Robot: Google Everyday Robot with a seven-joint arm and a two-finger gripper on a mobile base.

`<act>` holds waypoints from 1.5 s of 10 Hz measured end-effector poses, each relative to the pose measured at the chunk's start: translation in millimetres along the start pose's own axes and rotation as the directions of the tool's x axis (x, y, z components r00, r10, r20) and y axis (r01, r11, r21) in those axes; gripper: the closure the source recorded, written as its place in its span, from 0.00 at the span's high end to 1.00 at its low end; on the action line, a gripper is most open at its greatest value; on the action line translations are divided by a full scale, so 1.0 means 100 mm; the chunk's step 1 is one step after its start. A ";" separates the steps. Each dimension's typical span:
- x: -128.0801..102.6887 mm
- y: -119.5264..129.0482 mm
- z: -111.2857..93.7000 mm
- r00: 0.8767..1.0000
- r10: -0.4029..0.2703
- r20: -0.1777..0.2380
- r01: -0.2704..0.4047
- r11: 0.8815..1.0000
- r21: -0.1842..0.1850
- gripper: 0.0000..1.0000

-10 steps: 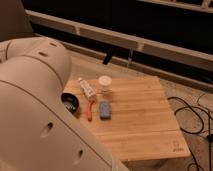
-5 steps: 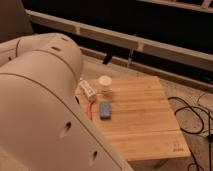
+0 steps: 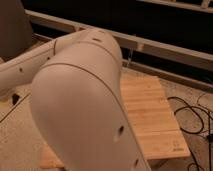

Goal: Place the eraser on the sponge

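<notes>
One pale arm (image 3: 80,105) fills view, wooden table (image 3: 150,112) behind, sponge hidden, end effector unseen, state untellable

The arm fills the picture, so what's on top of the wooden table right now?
On the table, only bare wood shows at the right. The robot arm covers the left part, so anything lying there is hidden. The gripper is out of view.

High view, down past arm (image 3: 80,110), claw unseen
</notes>
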 end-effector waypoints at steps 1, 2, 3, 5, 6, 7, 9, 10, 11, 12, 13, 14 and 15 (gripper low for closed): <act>0.14 0.03 -0.04 1.000 0.008 -0.020 -0.008 1.000 0.005 0.00; 0.24 0.06 -0.08 0.999 0.017 -0.033 -0.017 1.000 0.008 0.00; 0.38 0.10 -0.12 0.998 0.033 -0.047 -0.033 0.999 0.013 0.00; 0.71 0.21 -0.23 0.994 0.085 -0.075 -0.084 0.996 0.026 0.00; 0.83 0.26 -0.26 0.991 0.104 -0.083 -0.102 0.994 0.029 0.00; 0.99 0.33 -0.31 0.987 0.132 -0.094 -0.129 0.991 0.032 0.00; 1.29 0.44 -0.38 0.975 0.189 -0.114 -0.185 0.982 0.044 0.00; 1.31 0.46 -0.39 0.975 0.192 -0.115 -0.188 0.981 0.044 0.00; 1.30 0.47 -0.39 0.975 0.190 -0.114 -0.186 0.982 0.042 0.00; 1.30 0.47 -0.39 0.975 0.190 -0.114 -0.186 0.982 0.042 0.00; 1.30 0.47 -0.38 0.975 0.192 -0.115 -0.189 0.981 0.041 0.00; 1.27 0.46 -0.37 0.975 0.192 -0.112 -0.189 0.981 0.038 0.00; 1.20 0.36 -0.32 0.975 0.200 -0.097 -0.198 0.980 0.031 0.00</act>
